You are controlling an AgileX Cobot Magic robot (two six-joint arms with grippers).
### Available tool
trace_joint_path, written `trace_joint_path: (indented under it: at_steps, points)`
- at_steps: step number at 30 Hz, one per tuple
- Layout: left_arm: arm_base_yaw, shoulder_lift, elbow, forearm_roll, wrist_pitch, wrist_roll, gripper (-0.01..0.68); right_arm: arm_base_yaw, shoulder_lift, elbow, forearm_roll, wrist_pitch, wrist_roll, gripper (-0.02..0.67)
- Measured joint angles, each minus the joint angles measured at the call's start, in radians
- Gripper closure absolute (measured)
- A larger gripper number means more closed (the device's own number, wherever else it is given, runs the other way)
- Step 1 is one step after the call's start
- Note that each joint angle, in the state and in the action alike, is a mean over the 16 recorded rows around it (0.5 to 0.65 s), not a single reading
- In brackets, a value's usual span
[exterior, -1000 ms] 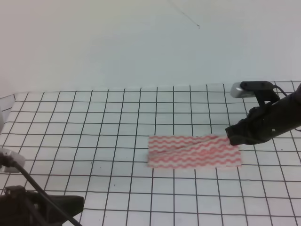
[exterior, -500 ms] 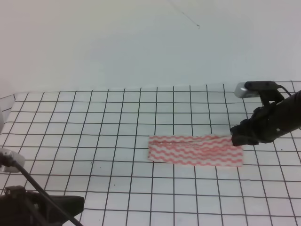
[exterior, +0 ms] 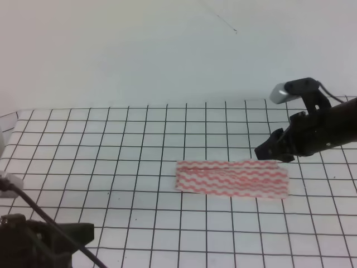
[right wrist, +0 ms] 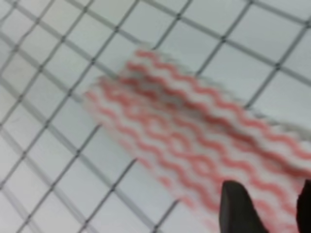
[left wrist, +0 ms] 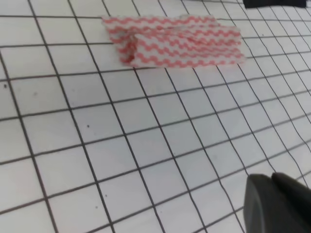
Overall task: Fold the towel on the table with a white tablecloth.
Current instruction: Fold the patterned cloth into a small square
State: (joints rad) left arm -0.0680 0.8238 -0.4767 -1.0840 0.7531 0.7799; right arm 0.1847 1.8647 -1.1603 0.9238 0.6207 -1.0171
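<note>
Pink-red and white wavy stripes mark the towel [exterior: 231, 179], which I see lying as a long folded strip on the white tablecloth [exterior: 111, 145] just below and in front of my right gripper [exterior: 266, 152]. That gripper hangs above the strip's far right end, not touching it, with its 2 dark fingers [right wrist: 236, 209] parted and nothing between them in the blurred right wrist view. My left gripper [left wrist: 277, 204] sits low and well apart from the towel, and I cannot tell how its jaws stand.
</note>
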Motion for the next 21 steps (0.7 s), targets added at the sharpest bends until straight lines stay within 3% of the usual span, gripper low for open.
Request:
trace_joint_path:
  at_steps: [7, 21]
  points:
    - [0.0, 0.067, -0.015, -0.057, -0.076, 0.031, 0.674, 0.028, -0.008, -0.001, 0.035, 0.099, -0.14, 0.449]
    - [-0.001, 0.439, -0.224, -0.153, -0.078, 0.237, 0.675, 0.085, 0.032, -0.073, -0.214, 0.059, -0.059, 0.633]
